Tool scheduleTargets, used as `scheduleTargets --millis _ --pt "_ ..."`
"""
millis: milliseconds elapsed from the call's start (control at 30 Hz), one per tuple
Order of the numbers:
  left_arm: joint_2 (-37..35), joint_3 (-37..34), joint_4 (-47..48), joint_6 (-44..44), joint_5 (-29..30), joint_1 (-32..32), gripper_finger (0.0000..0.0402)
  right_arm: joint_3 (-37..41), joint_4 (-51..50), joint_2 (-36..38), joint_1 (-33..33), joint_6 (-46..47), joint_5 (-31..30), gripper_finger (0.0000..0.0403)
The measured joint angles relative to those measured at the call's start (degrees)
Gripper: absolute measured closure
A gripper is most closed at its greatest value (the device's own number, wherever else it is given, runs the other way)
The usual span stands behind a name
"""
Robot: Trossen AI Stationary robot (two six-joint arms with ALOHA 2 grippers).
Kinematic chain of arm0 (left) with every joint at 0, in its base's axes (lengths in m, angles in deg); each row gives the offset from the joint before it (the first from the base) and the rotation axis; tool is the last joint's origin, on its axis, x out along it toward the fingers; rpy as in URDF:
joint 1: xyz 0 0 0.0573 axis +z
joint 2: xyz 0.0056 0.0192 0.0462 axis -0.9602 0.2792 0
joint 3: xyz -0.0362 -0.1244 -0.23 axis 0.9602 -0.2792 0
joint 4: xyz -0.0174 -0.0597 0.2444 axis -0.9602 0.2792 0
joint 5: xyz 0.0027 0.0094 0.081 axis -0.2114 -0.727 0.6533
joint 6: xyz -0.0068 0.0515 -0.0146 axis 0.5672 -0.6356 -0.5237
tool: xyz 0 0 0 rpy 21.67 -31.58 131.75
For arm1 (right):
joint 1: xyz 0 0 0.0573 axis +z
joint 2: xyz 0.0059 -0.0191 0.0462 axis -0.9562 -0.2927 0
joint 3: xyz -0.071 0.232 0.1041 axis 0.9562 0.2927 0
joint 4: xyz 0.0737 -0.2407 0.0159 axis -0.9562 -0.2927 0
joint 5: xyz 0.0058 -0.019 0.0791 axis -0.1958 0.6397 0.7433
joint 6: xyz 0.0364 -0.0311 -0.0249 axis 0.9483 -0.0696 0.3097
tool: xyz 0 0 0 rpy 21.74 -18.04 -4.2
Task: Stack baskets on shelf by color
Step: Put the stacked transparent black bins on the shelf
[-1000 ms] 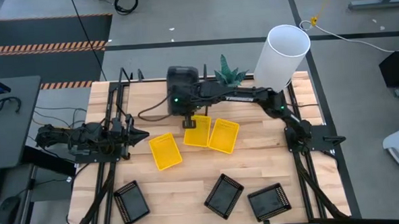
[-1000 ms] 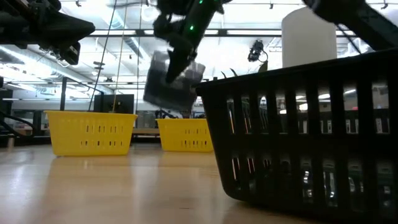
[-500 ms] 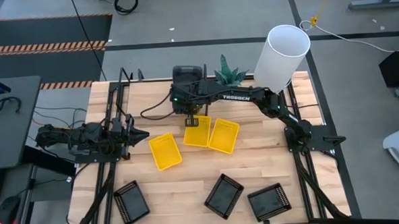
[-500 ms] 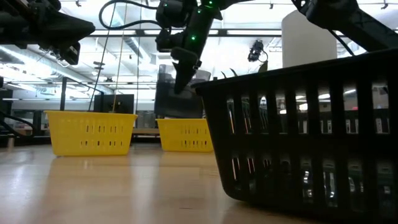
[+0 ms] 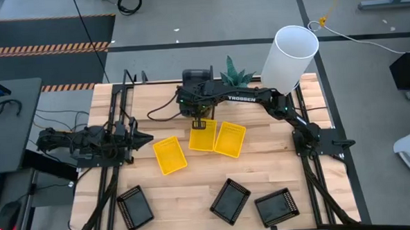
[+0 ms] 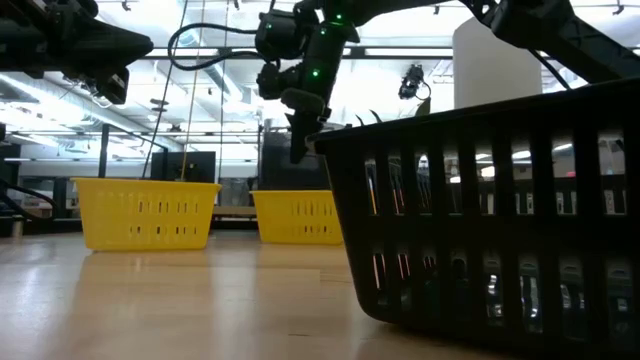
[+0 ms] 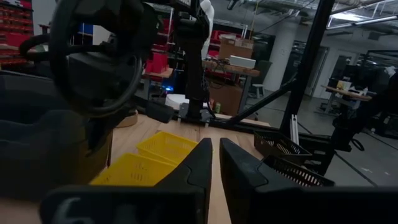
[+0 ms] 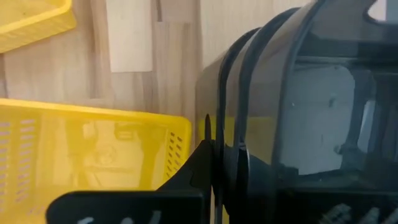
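Having set the dark grey basket (image 5: 198, 76) at the table's far edge, the right gripper (image 5: 200, 123), fingers nearly together and still pinching that basket's rim, hangs over the yellow baskets (image 5: 202, 134), likely its next pick.

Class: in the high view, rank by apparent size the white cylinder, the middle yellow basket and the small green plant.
1. white cylinder, clearly largest, though it stands tall, nearer the camera.
2. middle yellow basket.
3. green plant, slightly smaller; it is partly hidden, so this ranking is unsure.

"TROSSEN" on right arm (image 5: 249, 97)
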Motion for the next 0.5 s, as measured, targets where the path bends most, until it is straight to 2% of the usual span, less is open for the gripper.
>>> scheduleTargets --millis 300,500 --pt "0.00 0.00 -0.01 0.02 0.00 0.01 0.0374 0.04 -0.91 0.00 0.44 -0.03 -0.07 0.0379" --pt "0.00 0.00 0.00 0.02 0.01 0.01 0.0366 0.04 -1.16 0.00 0.40 1.32 -0.09 0.0375"
